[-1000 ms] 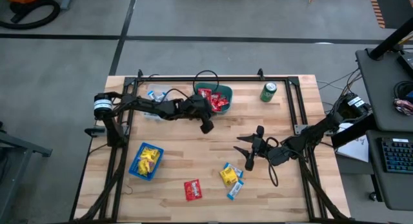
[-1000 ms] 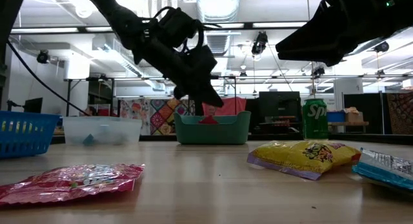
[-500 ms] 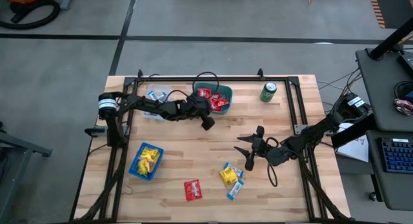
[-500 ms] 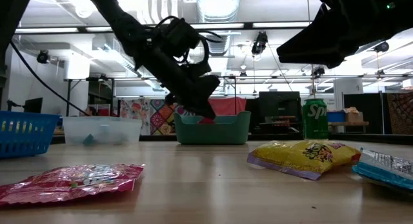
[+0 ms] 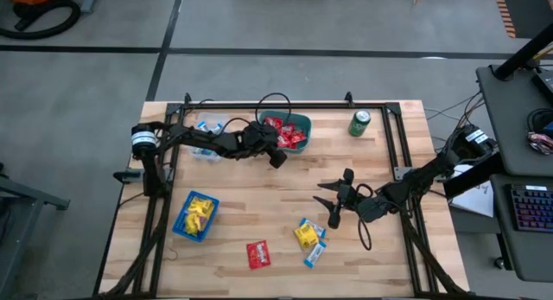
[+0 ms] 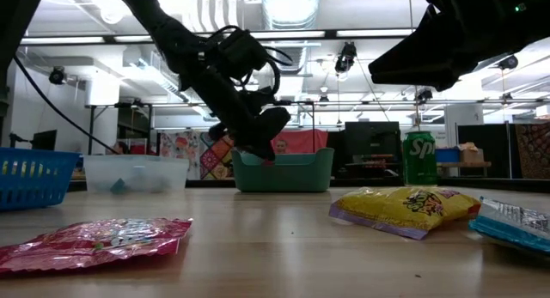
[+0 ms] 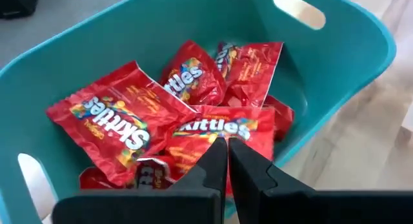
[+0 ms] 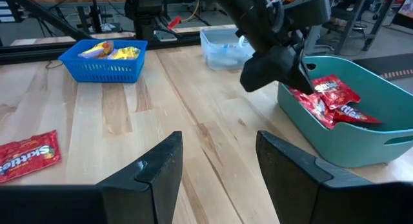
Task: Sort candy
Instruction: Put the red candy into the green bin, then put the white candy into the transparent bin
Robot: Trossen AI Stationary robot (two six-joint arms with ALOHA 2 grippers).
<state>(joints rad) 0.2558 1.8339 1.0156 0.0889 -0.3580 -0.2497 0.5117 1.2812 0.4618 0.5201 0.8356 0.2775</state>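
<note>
Jaws clenched and empty, the left gripper [image 5: 278, 159] hangs at the near rim of the teal bin [image 5: 304, 125], just above the red packets [image 7: 193, 114] piled inside. Over mid-bench, the right gripper [image 5: 328, 205] hovers with jaws released, holding nothing. Below it lie a yellow packet [image 5: 305, 237] and two blue-and-white wrappers [image 5: 314, 252], with a lone red packet [image 5: 257, 254] nearby. Yellow packets fill the blue basket [image 5: 182, 225]; a clear tub [image 5: 207, 127] and green can [image 5: 359, 122] stand at the bench's [image 5: 259, 201] far edge.
</note>
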